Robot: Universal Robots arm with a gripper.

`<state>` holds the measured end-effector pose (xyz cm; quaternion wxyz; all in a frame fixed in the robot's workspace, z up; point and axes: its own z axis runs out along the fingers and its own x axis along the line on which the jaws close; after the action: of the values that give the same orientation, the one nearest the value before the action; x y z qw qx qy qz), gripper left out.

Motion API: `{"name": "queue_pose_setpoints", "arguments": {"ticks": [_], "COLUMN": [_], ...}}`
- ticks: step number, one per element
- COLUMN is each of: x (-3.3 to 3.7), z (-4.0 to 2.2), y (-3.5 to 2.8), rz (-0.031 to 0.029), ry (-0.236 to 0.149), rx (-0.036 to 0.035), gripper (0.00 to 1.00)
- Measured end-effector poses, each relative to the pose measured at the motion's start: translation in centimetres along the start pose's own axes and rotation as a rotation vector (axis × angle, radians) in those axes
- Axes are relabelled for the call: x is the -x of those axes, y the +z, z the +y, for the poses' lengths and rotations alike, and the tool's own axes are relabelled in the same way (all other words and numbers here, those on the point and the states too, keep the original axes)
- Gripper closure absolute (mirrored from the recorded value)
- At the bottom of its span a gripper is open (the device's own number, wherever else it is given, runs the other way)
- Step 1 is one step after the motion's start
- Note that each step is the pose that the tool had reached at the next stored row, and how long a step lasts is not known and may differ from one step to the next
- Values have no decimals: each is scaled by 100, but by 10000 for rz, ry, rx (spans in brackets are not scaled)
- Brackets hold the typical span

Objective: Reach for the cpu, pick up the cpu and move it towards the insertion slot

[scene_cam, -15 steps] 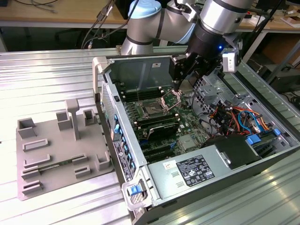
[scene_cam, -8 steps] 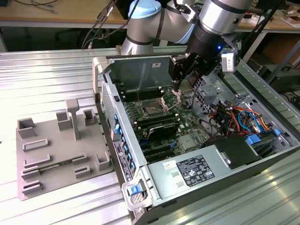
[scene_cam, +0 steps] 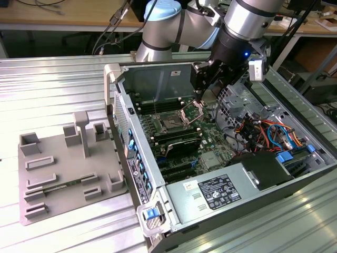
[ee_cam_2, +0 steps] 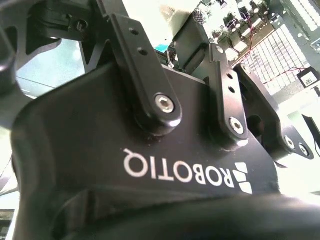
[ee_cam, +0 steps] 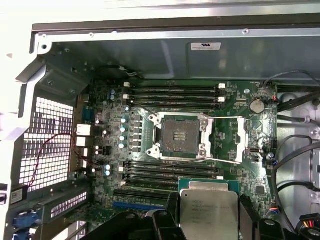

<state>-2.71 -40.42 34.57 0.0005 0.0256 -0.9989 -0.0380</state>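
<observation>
The case (scene_cam: 221,174) lies open on the surface (scene_cam: 63,79), toward the exterior view's right. The tray (scene_cam: 58,163) lies on the same surface, just beside the case on the exterior view's left. The board (ee_cam: 240,135) lies flat inside the case. The slot (ee_cam: 178,136) sits on the board, between two banks of memory slots (ee_cam: 172,92). The power supply (scene_cam: 216,192) lies at the near end of the case in the exterior view. The arm (scene_cam: 174,26) reaches in from behind the case. The claw (scene_cam: 201,87) hangs over the board, just above the slot's raised plate. The cpu (ee_cam: 208,212) is clamped in the claw, held level above the memory slots near the slot.
</observation>
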Motion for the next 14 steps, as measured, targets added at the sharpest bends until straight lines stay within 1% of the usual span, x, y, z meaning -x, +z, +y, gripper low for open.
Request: {"name": "queue_pose_setpoints", "arguments": {"ticks": [14], "x": [23], "z": [-2], "y": [51], "rz": [0], "ry": [-2], "rx": [1], "gripper": [45]}}
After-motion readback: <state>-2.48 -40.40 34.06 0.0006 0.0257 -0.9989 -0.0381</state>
